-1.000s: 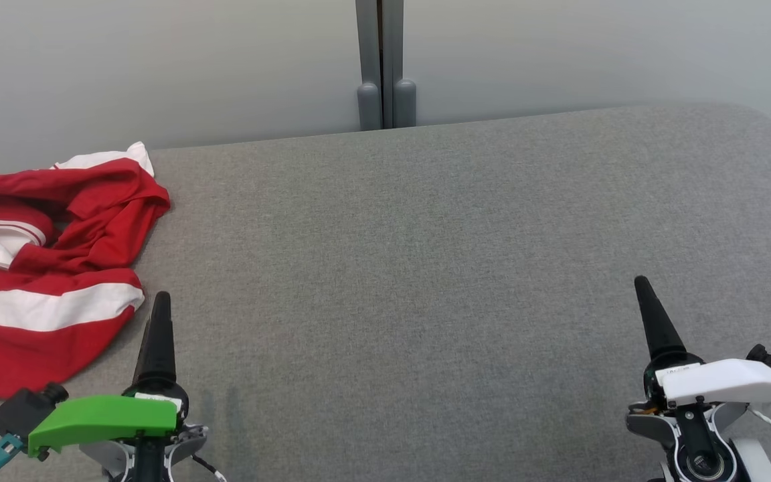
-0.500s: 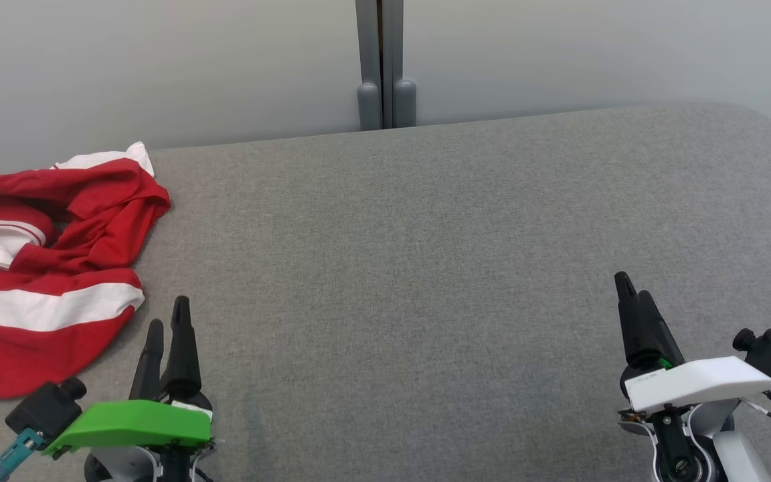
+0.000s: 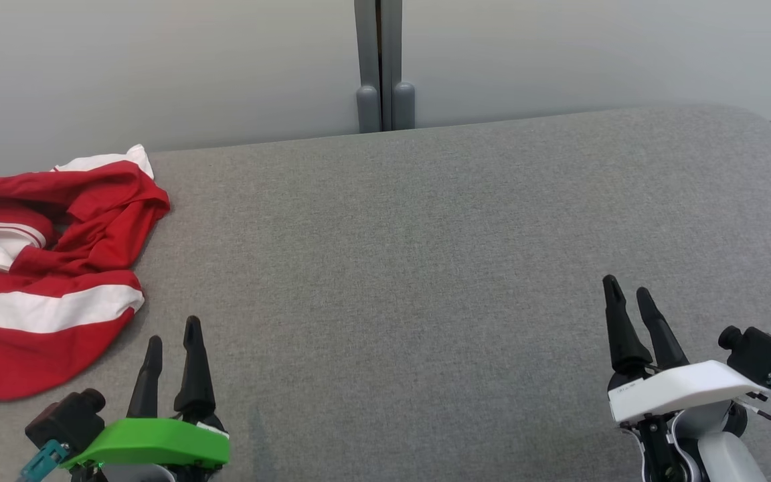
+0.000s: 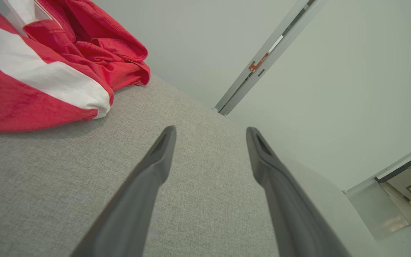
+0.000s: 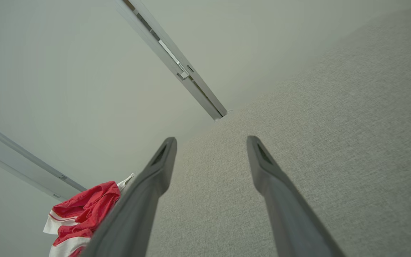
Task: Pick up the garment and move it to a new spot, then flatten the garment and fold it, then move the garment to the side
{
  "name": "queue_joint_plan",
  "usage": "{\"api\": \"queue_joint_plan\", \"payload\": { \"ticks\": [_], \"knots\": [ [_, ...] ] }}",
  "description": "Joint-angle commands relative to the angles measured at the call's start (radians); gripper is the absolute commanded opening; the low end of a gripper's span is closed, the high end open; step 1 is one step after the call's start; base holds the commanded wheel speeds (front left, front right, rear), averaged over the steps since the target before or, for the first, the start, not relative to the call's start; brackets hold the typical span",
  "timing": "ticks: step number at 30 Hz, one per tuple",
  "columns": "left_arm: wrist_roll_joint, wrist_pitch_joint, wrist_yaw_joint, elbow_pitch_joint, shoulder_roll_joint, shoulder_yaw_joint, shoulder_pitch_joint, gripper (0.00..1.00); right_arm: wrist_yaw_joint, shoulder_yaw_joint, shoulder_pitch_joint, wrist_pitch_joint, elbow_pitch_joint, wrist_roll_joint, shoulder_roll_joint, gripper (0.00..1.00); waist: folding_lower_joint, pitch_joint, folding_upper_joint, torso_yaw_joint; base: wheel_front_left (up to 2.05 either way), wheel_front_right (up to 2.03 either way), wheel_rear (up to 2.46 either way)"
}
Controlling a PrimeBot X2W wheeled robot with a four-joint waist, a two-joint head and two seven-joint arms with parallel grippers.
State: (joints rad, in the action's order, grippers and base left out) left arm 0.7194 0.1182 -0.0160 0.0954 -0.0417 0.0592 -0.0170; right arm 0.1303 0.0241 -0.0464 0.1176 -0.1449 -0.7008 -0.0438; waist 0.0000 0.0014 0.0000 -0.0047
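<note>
My left tool (image 3: pixel 173 331) hangs released near the crumpled red-and-white garment (image 3: pixel 44 268) on the grey worktop (image 3: pixel 392 234), my right tool (image 3: pixel 625 286) released well apart from it.

The garment (image 3: pixel 44 281) is red with broad white stripes, the cushion (image 3: pixel 425 268) plain grey weave, the left gripper (image 3: pixel 173 333) green-shelled, the right gripper (image 3: pixel 626 286) white-shelled, both black-fingered.
</note>
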Motion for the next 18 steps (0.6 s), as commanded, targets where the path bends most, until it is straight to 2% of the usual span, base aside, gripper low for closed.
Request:
{"api": "queue_joint_plan", "payload": {
  "ticks": [1,18],
  "knots": [
    [-0.036,0.011,0.006,-0.008,-0.007,0.003,-0.005,1.0,0.0,0.006,0.001,0.011,0.011,0.036,-0.005,1.0,0.0,-0.001,0.0,0.0,0.0,0.0,0.0],
    [-0.219,0.054,0.024,0.001,-0.009,0.033,-0.027,1.0,0.0,0.024,0.006,0.055,-0.008,0.232,-0.006,1.0,0.0,-0.001,0.0,0.001,0.0,0.0,0.0]
  ]
}}
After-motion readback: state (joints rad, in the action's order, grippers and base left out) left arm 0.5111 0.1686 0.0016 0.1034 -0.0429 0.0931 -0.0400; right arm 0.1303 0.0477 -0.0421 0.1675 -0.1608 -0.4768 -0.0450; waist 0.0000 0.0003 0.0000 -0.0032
